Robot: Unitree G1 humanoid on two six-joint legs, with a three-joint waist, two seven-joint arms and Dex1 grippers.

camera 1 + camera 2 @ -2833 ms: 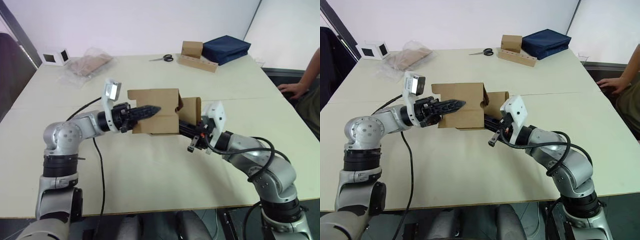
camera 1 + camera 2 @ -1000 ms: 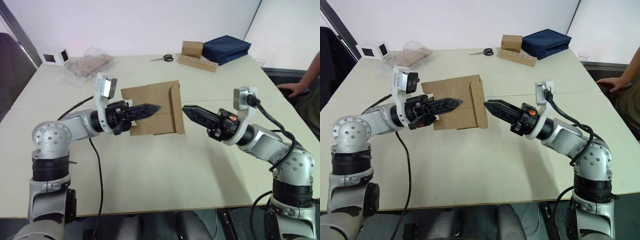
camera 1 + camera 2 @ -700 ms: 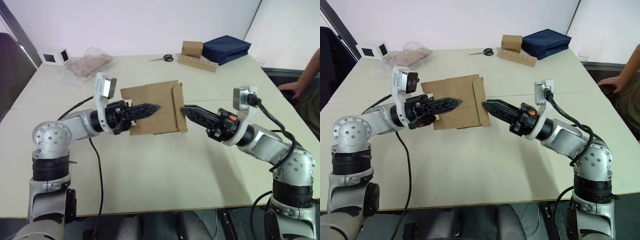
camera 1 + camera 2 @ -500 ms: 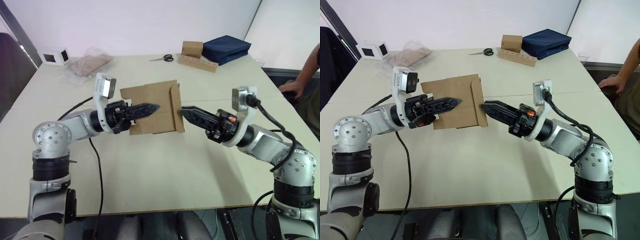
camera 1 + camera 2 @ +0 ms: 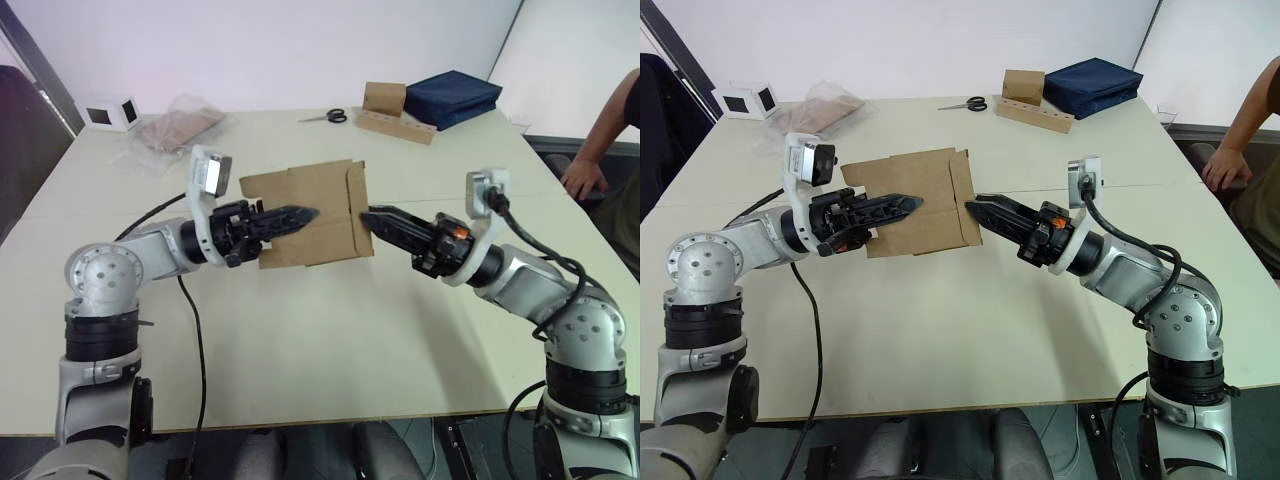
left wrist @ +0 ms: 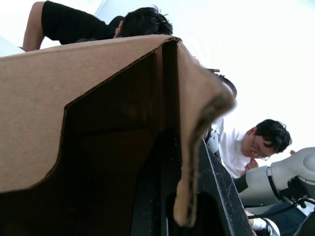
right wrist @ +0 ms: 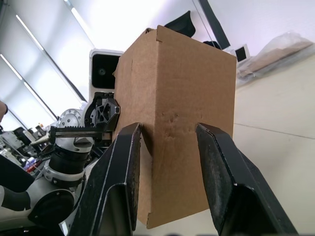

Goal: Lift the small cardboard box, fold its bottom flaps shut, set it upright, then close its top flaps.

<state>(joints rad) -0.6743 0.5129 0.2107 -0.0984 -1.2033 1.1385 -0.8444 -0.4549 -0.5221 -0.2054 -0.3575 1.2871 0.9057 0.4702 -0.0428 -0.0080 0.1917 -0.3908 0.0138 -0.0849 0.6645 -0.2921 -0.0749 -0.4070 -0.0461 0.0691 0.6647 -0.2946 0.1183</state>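
Observation:
The small cardboard box hangs on its side above the middle of the table, plain brown. My left gripper reaches along its near face from the left and is shut on one wall; in the left wrist view a dark finger lies inside the box's wall. At the box's right end a flap lies folded across the opening. My right gripper points at that end with its tips against the flap. In the right wrist view its fingers stand slightly open with the box's end just ahead.
At the back of the table lie scissors, a brown box on a cardboard strip and a blue bag. A plastic bag and a white cube sit back left. A person's arm shows at the right.
My right gripper came out of the box's end, swung round and now presses its tips on the folded flap. The box has tilted slightly. The person's arm moved.

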